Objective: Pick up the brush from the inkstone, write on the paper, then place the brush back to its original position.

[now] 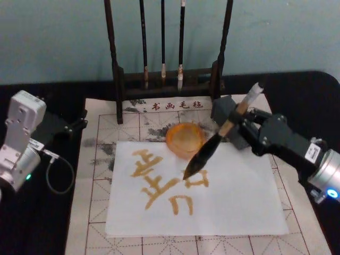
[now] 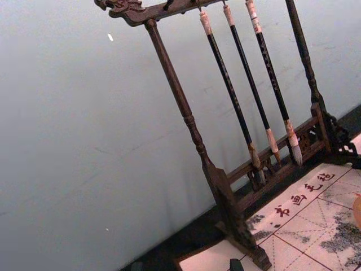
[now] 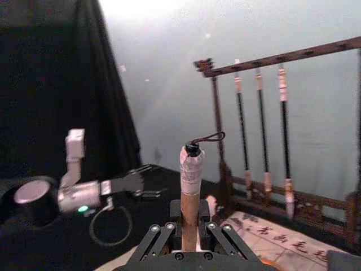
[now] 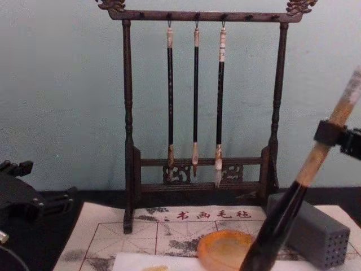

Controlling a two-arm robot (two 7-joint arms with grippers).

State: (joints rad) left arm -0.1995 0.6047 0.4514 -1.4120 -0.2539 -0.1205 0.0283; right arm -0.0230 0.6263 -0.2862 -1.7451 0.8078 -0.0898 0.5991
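Observation:
The brush (image 1: 220,135) slants down to the left, and its dark tip is held above the amber strokes on the white paper (image 1: 239,202). My right gripper (image 1: 236,121) is shut on its tan handle, just right of the round orange inkstone (image 1: 185,139). In the right wrist view the taped handle end (image 3: 190,169) rises between the fingers (image 3: 163,232). From the chest view the brush (image 4: 293,197) crosses in front of the inkstone (image 4: 225,249), held by the right gripper (image 4: 337,135). My left gripper (image 1: 77,125) is parked open at the table's left.
A dark wooden rack (image 1: 167,79) with three thin hanging brushes stands behind the inkstone. A grey block with small holes (image 4: 313,232) sits right of the inkstone. A gridded practice mat (image 1: 101,159) lies under the paper, on black cloth.

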